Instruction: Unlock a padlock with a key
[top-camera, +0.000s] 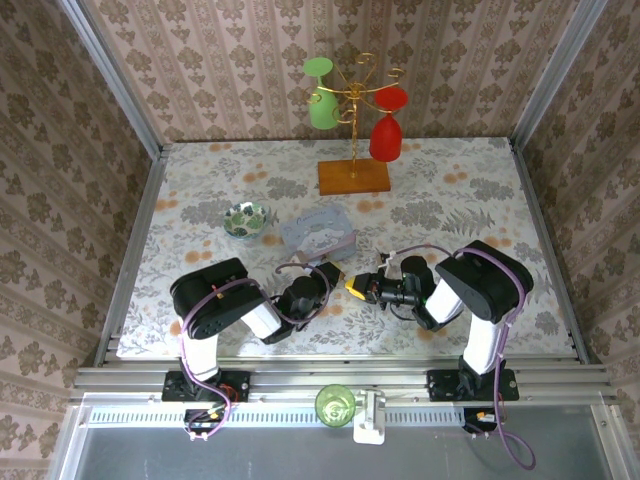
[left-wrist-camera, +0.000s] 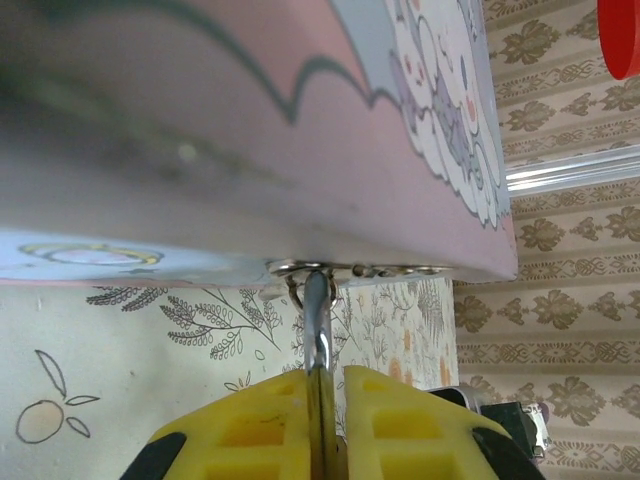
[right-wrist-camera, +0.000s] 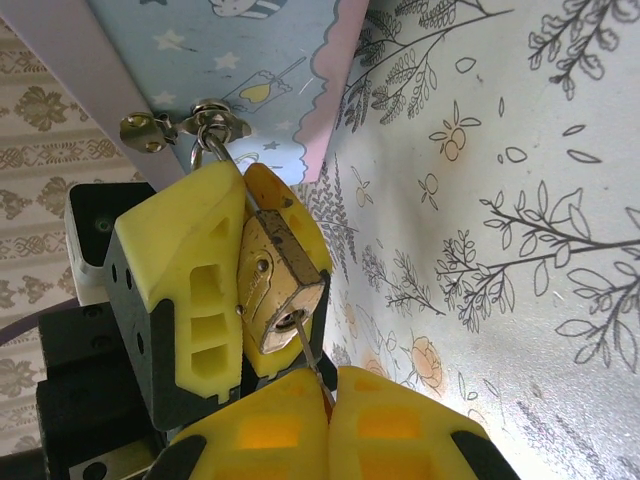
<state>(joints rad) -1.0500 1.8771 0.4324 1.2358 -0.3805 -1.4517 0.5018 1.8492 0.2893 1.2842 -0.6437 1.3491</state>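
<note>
The small brass padlock (right-wrist-camera: 278, 285) hangs by its silvery shackle (left-wrist-camera: 318, 318) from the hasp (right-wrist-camera: 205, 124) of the pale blue tin box (top-camera: 318, 232). My left gripper (left-wrist-camera: 325, 400) is shut on the padlock's body, its yellow fingers (right-wrist-camera: 190, 262) on both sides. My right gripper (right-wrist-camera: 328, 400) is shut on the key (right-wrist-camera: 312, 355), whose thin blade runs up into the keyhole on the padlock's bottom face. In the top view the left gripper (top-camera: 333, 277) and the right gripper (top-camera: 358, 288) meet tip to tip just in front of the box.
A patterned bowl (top-camera: 246, 218) sits left of the box. A gold stand on a wooden base (top-camera: 354, 176) holds a green and a red glass at the back. A green cup (top-camera: 336, 403) stands on the rail below the table edge.
</note>
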